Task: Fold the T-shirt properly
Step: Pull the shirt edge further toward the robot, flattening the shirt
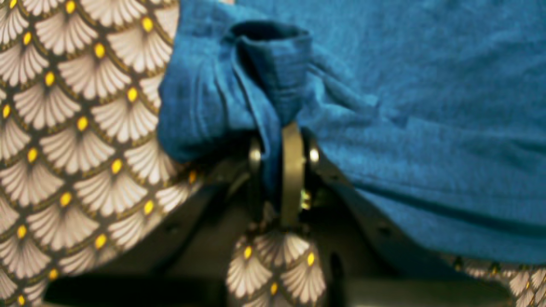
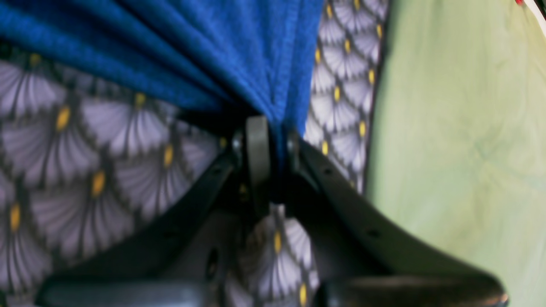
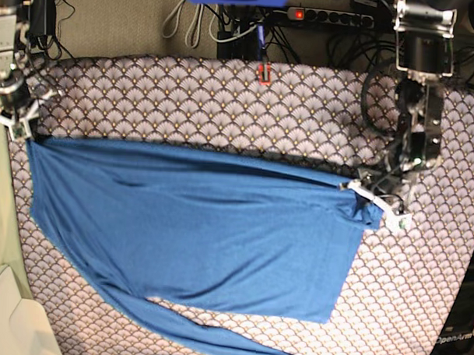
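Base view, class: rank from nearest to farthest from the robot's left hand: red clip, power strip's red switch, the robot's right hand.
From the left hand:
1. Red clip, on the tablecloth's far edge.
2. Power strip's red switch, behind the table.
3. Right hand, across the T-shirt, at the picture's left.

Lab-like robot workstation: patterned tablecloth (image 3: 224,107), power strip (image 3: 328,17), tangled cables (image 3: 358,49) behind table.

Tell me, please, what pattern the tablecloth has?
Grey scalloped fans with yellow dots on the tablecloth, clearest in the left wrist view.
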### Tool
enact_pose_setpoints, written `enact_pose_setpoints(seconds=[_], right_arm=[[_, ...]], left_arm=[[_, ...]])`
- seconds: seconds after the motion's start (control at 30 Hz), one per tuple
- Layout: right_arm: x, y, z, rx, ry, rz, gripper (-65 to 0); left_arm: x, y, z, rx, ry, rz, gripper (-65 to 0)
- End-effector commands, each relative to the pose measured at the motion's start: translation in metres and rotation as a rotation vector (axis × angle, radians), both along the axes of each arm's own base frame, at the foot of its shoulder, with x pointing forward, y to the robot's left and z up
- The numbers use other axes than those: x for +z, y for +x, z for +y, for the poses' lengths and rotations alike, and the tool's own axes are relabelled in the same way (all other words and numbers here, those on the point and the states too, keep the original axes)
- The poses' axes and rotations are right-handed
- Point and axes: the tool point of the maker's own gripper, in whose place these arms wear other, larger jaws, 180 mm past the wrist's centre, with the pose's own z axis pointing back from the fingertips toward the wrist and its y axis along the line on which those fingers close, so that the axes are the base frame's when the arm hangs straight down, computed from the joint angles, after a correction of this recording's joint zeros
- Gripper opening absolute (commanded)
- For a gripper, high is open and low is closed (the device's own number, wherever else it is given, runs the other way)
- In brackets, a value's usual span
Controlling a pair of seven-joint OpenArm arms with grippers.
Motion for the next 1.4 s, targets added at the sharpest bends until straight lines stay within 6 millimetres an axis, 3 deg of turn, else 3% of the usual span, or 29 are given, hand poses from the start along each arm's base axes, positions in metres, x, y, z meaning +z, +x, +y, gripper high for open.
enact_pose_setpoints(seconds=[0.0,0.2,0.53,0.67,0.87,1.03,1.37], right_arm=[[0.020,0.008,-0.009,0.001,-0.028,-0.057,-65.0],[0.027,-0.011,0.002,-0.001,-0.019,-0.079,-65.0],[0.026,-0.041,0.022,0.022,-0.005,-0.059,-65.0],[0.026,-0.053,0.017,0.011,-0.014,-0.043,-65.0],[0.020,-0.064,0.017,0.014,-0.013,-0.016,-65.0],[0.022,-0.074,0.028,0.042,0.010,-0.043,-65.0],[0.013,-0.097,0.029,0.045,0.015,0.003,-65.0]], left_arm=[[0.023,0.013,0.012,0.013,0.034,-0.074,-64.7],[0.022,-0.008,0.018,-0.007,0.068,-0.066,-64.7],[0.014,-0.052,0.005,-0.055,0.082,-0.036,-64.7],[0.022,-0.064,0.018,-0.019,0.089,-0.052,-64.7],[0.027,-0.083,0.038,0.017,0.092,0.059,-64.7],[0.038,-0.088,0.034,-0.001,0.095,0.085,-64.7],[0.019,-0.116,0.030,-0.019,0.089,0.193,-64.7]])
